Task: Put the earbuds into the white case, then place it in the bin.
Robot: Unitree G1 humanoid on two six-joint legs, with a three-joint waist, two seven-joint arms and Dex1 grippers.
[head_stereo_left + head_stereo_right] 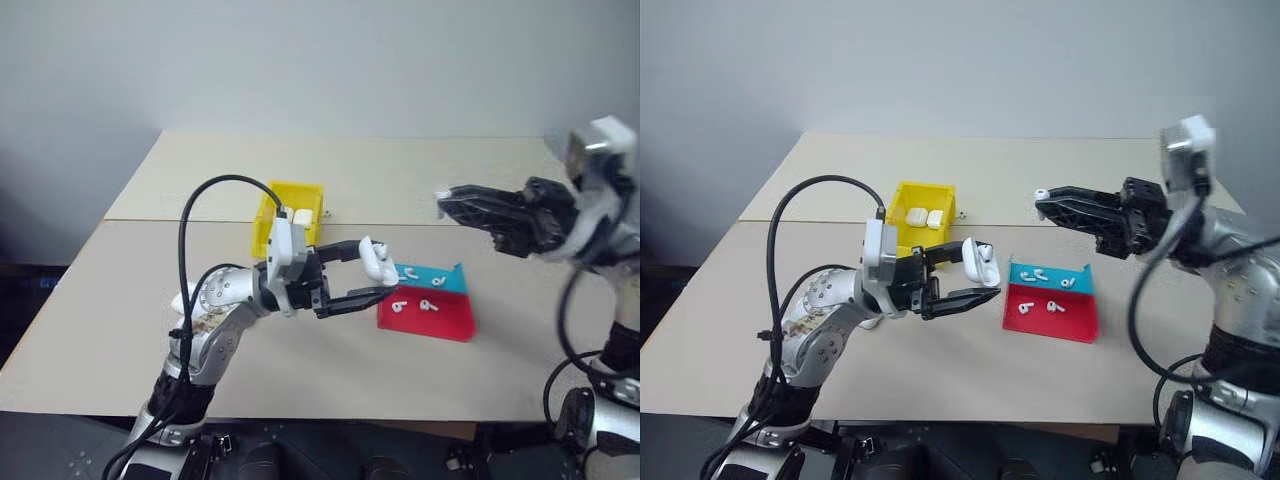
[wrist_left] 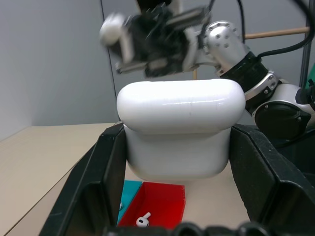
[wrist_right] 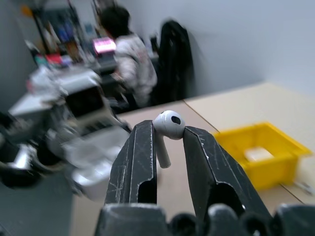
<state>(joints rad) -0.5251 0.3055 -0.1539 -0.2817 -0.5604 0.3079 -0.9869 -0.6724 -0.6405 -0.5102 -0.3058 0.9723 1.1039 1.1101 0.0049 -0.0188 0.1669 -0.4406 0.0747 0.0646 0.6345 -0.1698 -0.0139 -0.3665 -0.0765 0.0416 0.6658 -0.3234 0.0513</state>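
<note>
A: Left pincer (image 1: 975, 279), black two-fingered, clamps a glossy white rounded plastic case (image 1: 978, 262), lid flipped up, above the table.

B: Right pincer (image 1: 1043, 201)?

A: Raised, nipping a tiny white earbud (image 1: 1041, 194). Below it, flat teal tray (image 1: 1080, 282) and red tray (image 1: 1080, 325), five loose earbuds (image 1: 1039, 274). Behind left pincer, yellow rectangular plastic bin (image 1: 902, 203), two cases inside.

Robotics lab or office workroom: plain beige bench (image 1: 130, 330) against bare grey wall (image 1: 320, 60); beyond, person (image 3: 130, 61) seated at cluttered desk (image 3: 64, 54), dark jacket (image 3: 174, 54) hanging nearby.
</note>
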